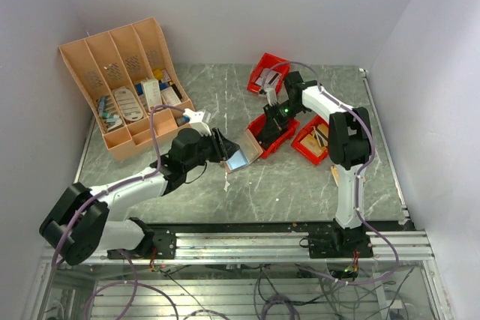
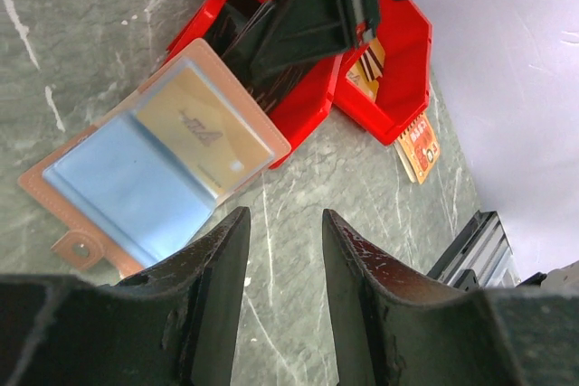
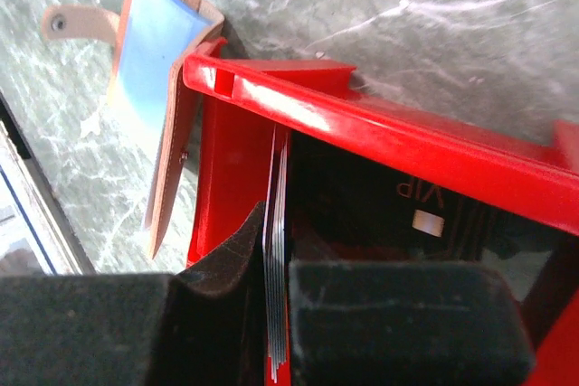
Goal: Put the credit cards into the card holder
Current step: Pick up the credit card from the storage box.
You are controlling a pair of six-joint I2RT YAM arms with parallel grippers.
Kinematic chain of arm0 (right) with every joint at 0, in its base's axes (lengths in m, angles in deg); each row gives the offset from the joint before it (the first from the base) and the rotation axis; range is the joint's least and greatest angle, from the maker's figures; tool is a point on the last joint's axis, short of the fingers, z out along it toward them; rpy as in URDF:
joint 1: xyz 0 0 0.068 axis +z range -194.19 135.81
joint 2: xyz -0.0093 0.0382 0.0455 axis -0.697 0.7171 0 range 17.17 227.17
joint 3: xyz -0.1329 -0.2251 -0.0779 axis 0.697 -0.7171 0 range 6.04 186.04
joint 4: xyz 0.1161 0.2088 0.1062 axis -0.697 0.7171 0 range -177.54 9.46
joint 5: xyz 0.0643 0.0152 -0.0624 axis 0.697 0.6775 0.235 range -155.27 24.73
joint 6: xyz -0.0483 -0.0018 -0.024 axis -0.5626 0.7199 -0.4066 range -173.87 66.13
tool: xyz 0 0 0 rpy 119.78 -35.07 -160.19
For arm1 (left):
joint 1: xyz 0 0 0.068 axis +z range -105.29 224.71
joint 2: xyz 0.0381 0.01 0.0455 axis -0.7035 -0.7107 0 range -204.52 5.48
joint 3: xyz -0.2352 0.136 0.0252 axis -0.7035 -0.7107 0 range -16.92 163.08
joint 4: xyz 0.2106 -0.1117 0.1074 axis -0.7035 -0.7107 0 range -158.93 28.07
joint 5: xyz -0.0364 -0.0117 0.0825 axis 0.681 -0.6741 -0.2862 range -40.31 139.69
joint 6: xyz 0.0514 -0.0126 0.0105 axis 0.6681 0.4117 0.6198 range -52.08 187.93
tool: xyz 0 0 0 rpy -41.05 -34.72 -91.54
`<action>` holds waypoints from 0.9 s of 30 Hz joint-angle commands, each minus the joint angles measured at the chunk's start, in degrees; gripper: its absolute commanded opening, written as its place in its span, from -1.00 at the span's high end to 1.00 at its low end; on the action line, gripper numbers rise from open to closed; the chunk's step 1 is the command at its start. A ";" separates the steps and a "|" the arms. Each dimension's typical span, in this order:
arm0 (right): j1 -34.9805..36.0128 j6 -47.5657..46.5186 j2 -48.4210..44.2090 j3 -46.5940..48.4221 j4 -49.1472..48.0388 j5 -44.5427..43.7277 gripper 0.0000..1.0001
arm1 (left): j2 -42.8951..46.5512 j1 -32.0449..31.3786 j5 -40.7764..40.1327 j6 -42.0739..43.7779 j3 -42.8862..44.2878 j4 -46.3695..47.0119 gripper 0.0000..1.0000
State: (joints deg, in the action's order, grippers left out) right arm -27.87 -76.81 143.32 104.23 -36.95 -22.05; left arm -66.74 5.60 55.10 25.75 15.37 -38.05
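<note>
The card holder lies open, tilted against a red bin. Its clear pockets show a blue card and a gold card in the left wrist view, with the snap tab at its lower left. My left gripper is open and empty, its jaws over bare table just beside the holder. My right gripper is down inside that red bin, shut on a thin stack of credit cards seen edge-on. A black VIP card lies in the bin. The holder also shows in the right wrist view.
An orange-tan slotted rack with small items stands at the back left. Two more red bins sit at the back and right. A loose orange card lies on the table by the right bin. A metal rail runs along the near edge.
</note>
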 commanded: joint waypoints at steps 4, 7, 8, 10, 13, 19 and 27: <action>-4.36 1.32 0.41 6.23 1.27 7.10 1.00 | 4.99 -0.17 -3.34 0.52 -2.95 -2.70 0.02; -4.50 1.05 2.13 6.66 2.59 9.12 1.00 | 5.83 -0.12 -3.77 0.80 -3.12 -3.62 0.02; -4.51 1.02 2.53 6.66 2.78 9.54 0.94 | 6.03 -0.15 -3.84 0.88 -3.11 -3.89 0.01; -4.54 1.11 2.99 6.58 2.85 10.11 0.79 | 6.29 -0.12 -4.06 1.03 -3.08 -4.16 0.02; -4.54 1.14 3.44 6.57 3.15 11.09 0.65 | 6.40 -0.12 -4.26 1.09 -3.20 -4.32 0.01; -4.57 1.06 4.27 6.19 3.49 12.35 0.60 | 6.26 -0.16 -4.40 1.29 -3.27 -4.41 0.01; -4.62 1.22 3.80 5.81 3.11 12.26 0.60 | 6.48 -0.11 -4.41 1.13 -3.46 -4.37 0.01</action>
State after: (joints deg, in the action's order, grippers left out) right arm -32.39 -75.67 147.08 109.96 -34.24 -11.41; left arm -61.19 5.60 52.04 25.97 12.35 -42.29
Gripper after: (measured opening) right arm 0.201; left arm 0.495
